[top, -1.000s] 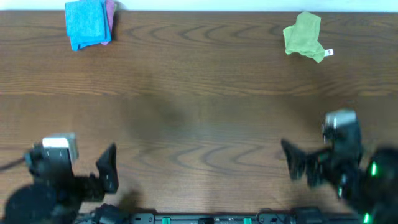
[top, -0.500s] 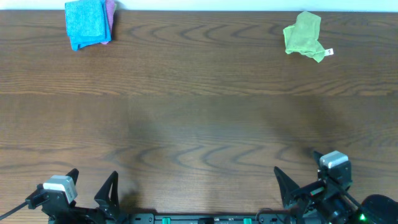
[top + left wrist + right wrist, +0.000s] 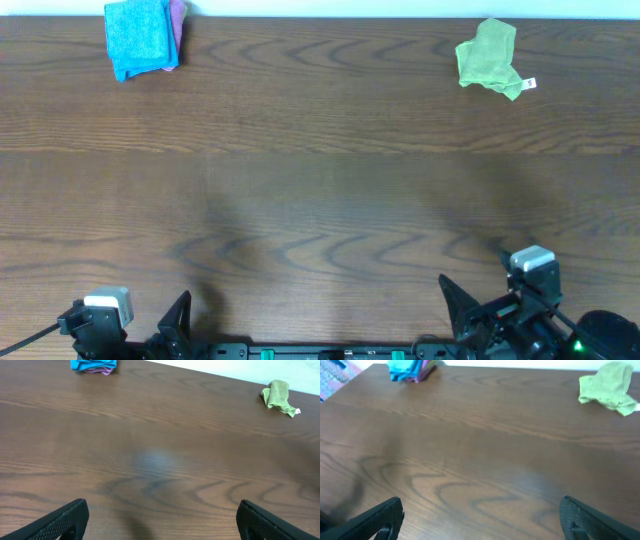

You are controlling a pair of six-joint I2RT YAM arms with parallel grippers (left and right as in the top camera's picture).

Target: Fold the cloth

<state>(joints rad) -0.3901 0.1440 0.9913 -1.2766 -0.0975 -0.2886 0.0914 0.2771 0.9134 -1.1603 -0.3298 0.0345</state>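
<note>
Bench: wood-grain top, bare across the middle and lower parts of the overhead frame.

Arms: both now sit at the bottom edge of the overhead frame. One second ago the right arm stands higher, at mid-right, and the left at lower left; both are drawn back toward their bases and well apart from every cloth.

Left gripper: jaws spread wide, nothing between them. Right gripper: jaws likewise spread wide and empty.

Cloth: upper left corner of the overhead frame, at the far edge of the bench. It lies as a compact, roughly rectangular stack, overlapping a purple cloth that shows along its right side. Position unchanged over the last second.

Green cloth: upper right, crumpled, white tag showing, unmoved.

Assessment: with the cloth lying compact and both arms withdrawn and empty, the fold appears complete. The arms seem to be parking, not approaching.
</note>
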